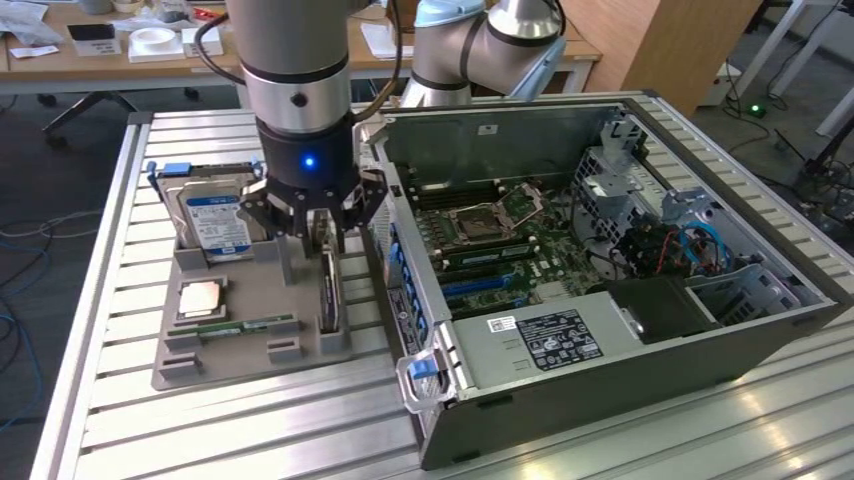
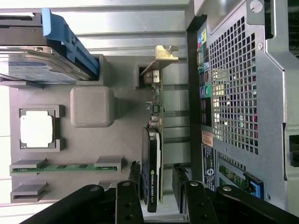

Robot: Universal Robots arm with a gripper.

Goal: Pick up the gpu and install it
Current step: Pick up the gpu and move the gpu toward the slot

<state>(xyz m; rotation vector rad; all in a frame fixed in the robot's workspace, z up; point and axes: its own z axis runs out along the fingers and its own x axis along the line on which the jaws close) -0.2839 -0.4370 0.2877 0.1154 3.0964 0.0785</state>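
Note:
The gpu (image 1: 330, 292) stands on its long edge in a slot of the grey holder tray (image 1: 227, 362), black face and metal end bracket showing. My gripper (image 1: 322, 232) hangs right over its near half. In the wrist view the gpu (image 2: 154, 140) runs between my two fingertips (image 2: 135, 173), which stand on either side of the card with a gap on each side. The gripper (image 2: 157, 179) is open and holds nothing.
On the same tray sit a silver hard drive (image 1: 218, 220) with a blue label, a CPU (image 1: 200, 297) and a green RAM stick (image 1: 247, 326). An open PC case (image 1: 694, 330) with its motherboard (image 1: 497, 240) lies close on the exterior view's right. A second arm (image 1: 481, 40) stands behind it.

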